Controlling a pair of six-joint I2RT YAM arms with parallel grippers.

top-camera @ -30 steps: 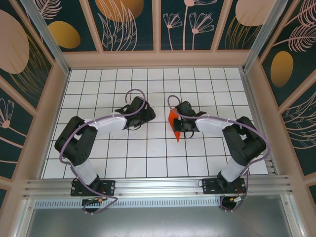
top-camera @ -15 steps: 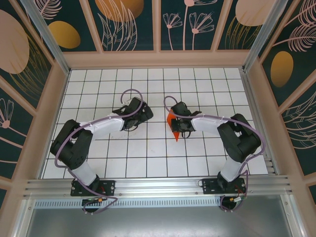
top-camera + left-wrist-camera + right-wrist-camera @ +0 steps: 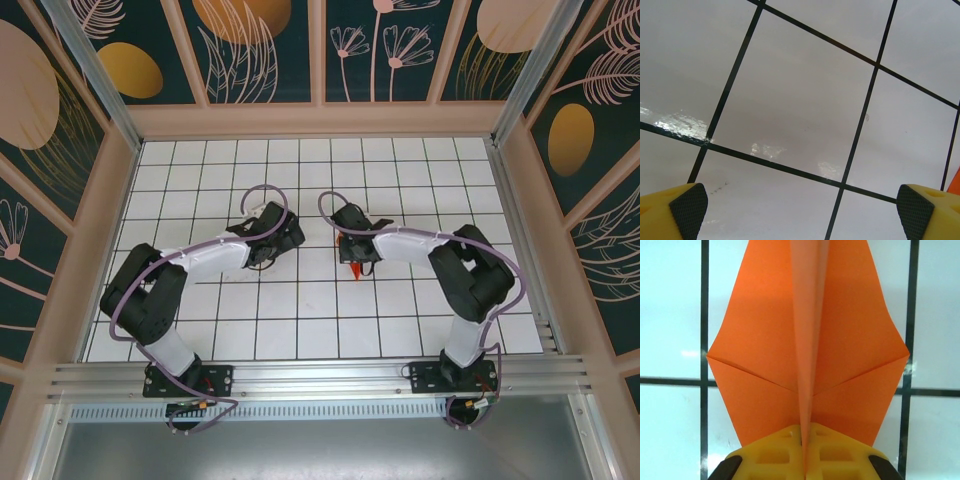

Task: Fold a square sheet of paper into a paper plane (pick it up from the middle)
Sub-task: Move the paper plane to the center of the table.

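Right pincer (image 3: 804, 456) pinching paper plane (image 3: 760, 365), seemingly midcrease

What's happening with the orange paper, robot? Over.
Left gripper open, empty. Right gripper shut on folded orange paper, pinching centre crease. Grid table beneath.

Left gripper (image 3: 800, 212) spread wide, right gripper (image 3: 803, 460) clamped
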